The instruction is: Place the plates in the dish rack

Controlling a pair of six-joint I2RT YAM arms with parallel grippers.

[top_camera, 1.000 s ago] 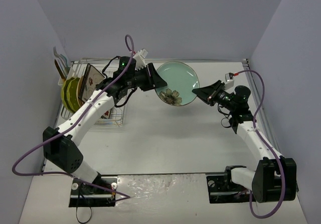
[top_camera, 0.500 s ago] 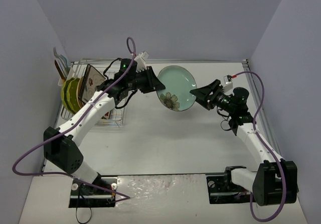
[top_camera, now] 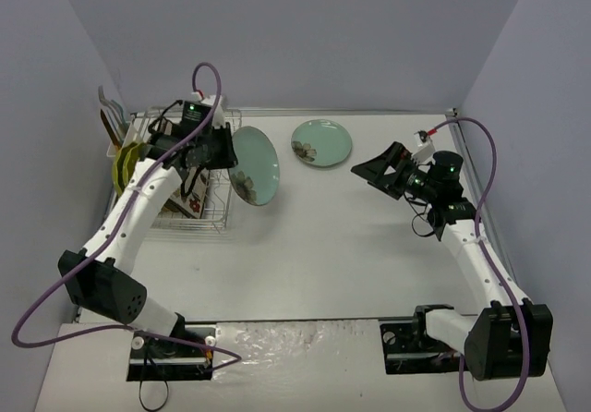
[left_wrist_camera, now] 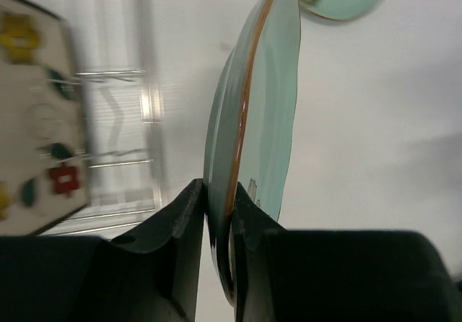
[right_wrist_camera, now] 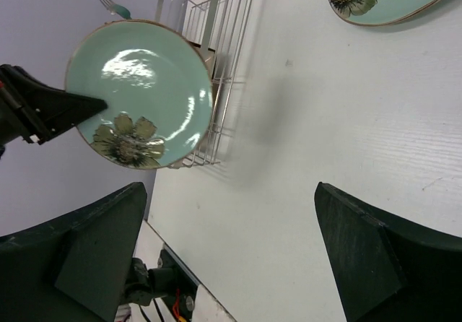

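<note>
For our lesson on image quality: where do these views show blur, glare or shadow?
Left wrist: dish rack and square plate blurred, gripped teal plate sharper. Right wrist: glare on that plate, soft shadow beside the rack. Top external: even light, sharp.

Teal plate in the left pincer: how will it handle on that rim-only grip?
The teal plate looks rigid and glazed, with bright glare in the right wrist view, so probably slippery. The left pincer pinches only its rim, plate on edge, so it may pivot if swung fast. Likely brittle; ease it between the dish rack prongs.
</note>
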